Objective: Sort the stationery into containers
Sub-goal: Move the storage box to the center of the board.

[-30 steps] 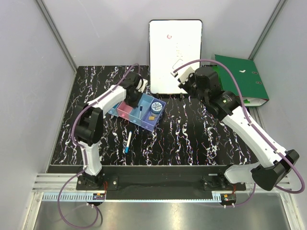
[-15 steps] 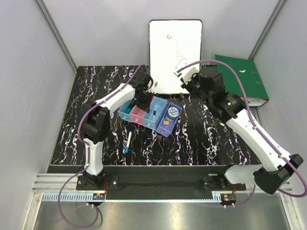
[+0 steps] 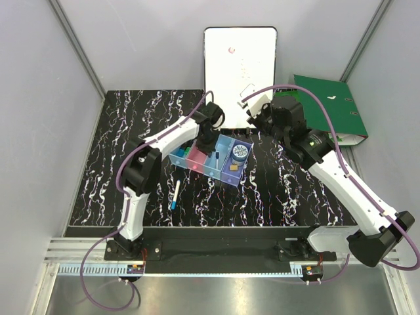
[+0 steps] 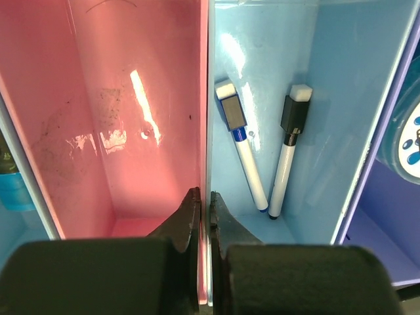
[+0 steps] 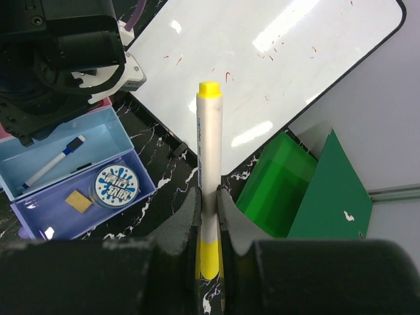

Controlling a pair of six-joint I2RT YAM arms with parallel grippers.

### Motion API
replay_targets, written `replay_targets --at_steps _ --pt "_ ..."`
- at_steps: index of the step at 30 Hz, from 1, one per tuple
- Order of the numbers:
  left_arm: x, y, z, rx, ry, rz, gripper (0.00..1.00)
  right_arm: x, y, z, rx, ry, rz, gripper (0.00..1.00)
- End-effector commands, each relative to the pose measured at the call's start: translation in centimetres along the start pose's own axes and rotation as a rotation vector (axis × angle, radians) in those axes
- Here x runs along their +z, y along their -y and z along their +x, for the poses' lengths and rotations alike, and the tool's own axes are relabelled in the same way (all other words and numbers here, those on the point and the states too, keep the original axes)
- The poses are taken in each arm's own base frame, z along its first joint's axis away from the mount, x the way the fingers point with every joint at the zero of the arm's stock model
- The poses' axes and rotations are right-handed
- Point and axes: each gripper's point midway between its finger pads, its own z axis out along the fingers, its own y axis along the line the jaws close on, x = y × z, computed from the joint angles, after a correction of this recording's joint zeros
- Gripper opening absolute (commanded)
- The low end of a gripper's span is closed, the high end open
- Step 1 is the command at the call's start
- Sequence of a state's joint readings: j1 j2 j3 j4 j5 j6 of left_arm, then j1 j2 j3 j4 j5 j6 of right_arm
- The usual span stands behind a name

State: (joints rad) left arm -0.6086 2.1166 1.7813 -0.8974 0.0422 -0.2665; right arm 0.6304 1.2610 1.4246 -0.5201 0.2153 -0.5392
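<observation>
- Bin row (image 3: 197, 159) sits mid-way across table (image 3: 131, 131); whiteboard (image 3: 239, 65) behind it, binder (image 3: 331, 105) right of whiteboard.
- Rightmost bin: round tub (image 3: 239, 152) behind small block (image 3: 233, 168).
- Next bin leftward: two pens (image 4: 282, 172) side by side.
- Loose pen (image 3: 175, 195) on table, before row's left end.

bins (image 3: 195, 157) dragged rightward, turned toward centre

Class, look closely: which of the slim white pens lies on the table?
The blue-ended pen, lying alone on the black table. Two more pens sit inside a light blue bin, and the right hand grips the yellow-ended pen.
</observation>
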Motion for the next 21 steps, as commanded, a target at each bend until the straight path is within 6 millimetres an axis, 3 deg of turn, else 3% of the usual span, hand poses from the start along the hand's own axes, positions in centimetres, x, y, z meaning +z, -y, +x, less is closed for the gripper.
replay_targets --at_steps 1,9,21 --pt "1.9 2.5 2.3 -0.115 -0.109 0.05 0.0 -1.0 0.4 -1.9 0.035 0.072 0.01 0.0" --pt "2.1 4.9 2.2 -0.334 -0.122 0.109 0.0 -0.7 -0.2 -1.5 0.045 0.069 -0.009 0.0" --pt "3.3 10.5 1.6 -0.444 -0.113 0.198 0.0 -0.1 -0.7 -1.3 0.065 0.069 -0.018 0.0"
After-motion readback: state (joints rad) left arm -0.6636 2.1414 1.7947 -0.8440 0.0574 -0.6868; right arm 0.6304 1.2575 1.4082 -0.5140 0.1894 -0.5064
